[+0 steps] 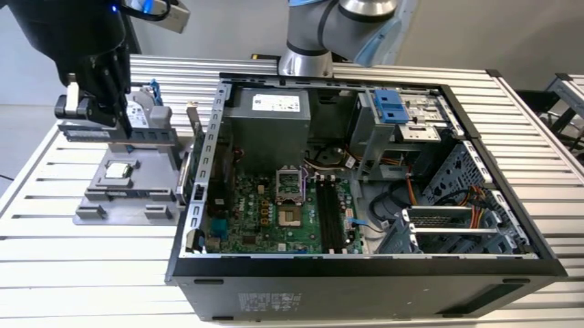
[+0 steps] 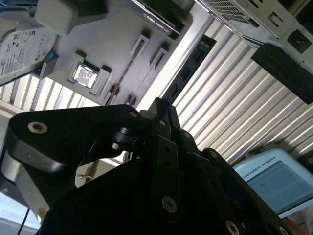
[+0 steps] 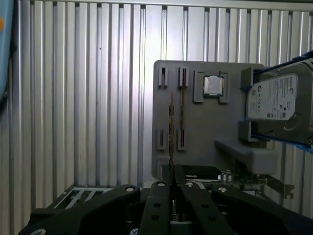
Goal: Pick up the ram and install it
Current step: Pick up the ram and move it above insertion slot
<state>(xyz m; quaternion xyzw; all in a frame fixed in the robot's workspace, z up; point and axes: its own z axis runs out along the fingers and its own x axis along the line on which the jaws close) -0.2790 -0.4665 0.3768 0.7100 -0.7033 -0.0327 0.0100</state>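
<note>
We judge the main risk to lie at the open computer case (image 1: 365, 287), well apart from the gripper (image 3: 171, 183): the ram (image 3: 171, 132), a thin stick in a narrow pinch, could twist and meet a black motherboard slot (image 1: 324, 213) crooked, or snag the grey parts fixture (image 3: 205, 122) facing the fingertips. The gripper hangs over that fixture, jaws closed tight on the ram, which projects edge-on beyond them.
</note>
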